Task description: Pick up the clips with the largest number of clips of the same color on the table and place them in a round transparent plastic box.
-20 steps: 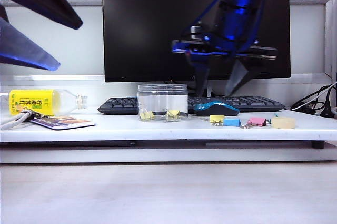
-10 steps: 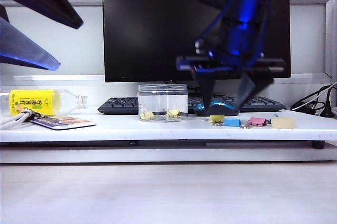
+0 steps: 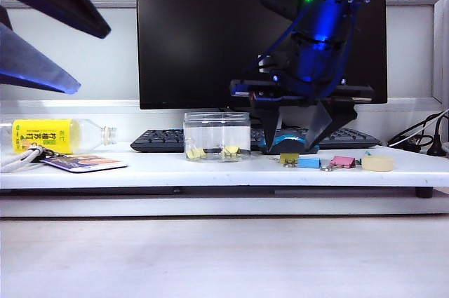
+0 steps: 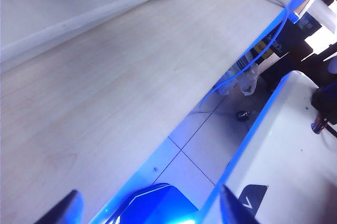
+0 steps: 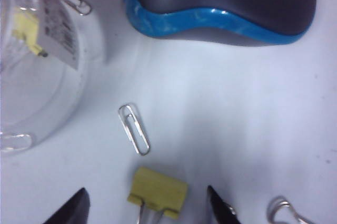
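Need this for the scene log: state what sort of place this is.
Most likely an office desk workstation. A dark monitor stands behind a black keyboard and a blue mouse, with binder clips and paper clips lying on the white desk.

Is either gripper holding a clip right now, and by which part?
No. The right gripper is open over the yellow clip, not touching it. The left gripper is open off the table, empty.

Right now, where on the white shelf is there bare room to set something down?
The widest free patch lies between the card by the yellow-labelled bottle and the round transparent plastic box. Right of the box it is crowded: the open right gripper hangs above the blue mouse and pale-yellow binder clip, with blue clip, pink clip and tape roll beyond.
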